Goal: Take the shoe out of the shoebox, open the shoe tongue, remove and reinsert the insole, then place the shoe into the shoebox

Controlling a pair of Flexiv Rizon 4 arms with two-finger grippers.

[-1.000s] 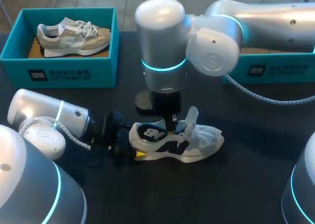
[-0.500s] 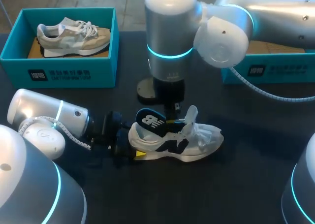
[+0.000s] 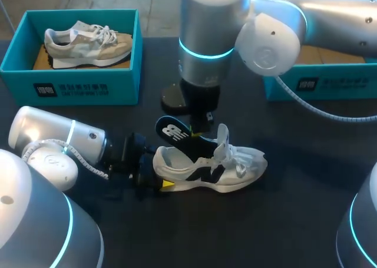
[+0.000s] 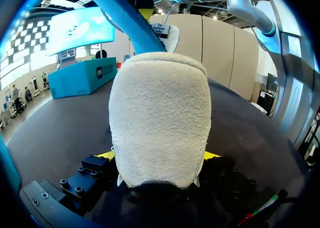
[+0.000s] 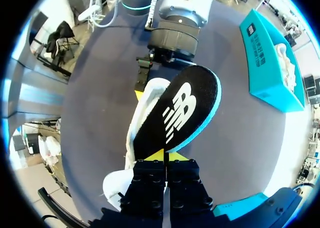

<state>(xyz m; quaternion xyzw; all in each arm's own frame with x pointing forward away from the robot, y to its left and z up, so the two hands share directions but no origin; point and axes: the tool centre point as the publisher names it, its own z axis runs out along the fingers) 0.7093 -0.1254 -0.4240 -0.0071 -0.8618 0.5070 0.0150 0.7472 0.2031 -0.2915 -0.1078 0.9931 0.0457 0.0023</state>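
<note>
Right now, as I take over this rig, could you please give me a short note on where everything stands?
Left gripper: shut on the heel of the white shoe, which is on the table.
Right gripper: shut on the insole, heel end raised above the shoe's opening; I cannot tell whether its front end is clear.
Boxes: the left box holds a beige shoe; the right box is partly hidden behind the right arm.
Done: shoe out, tongue up.
Left: finish pulling the insole, reinsert it, box the shoe.
</note>
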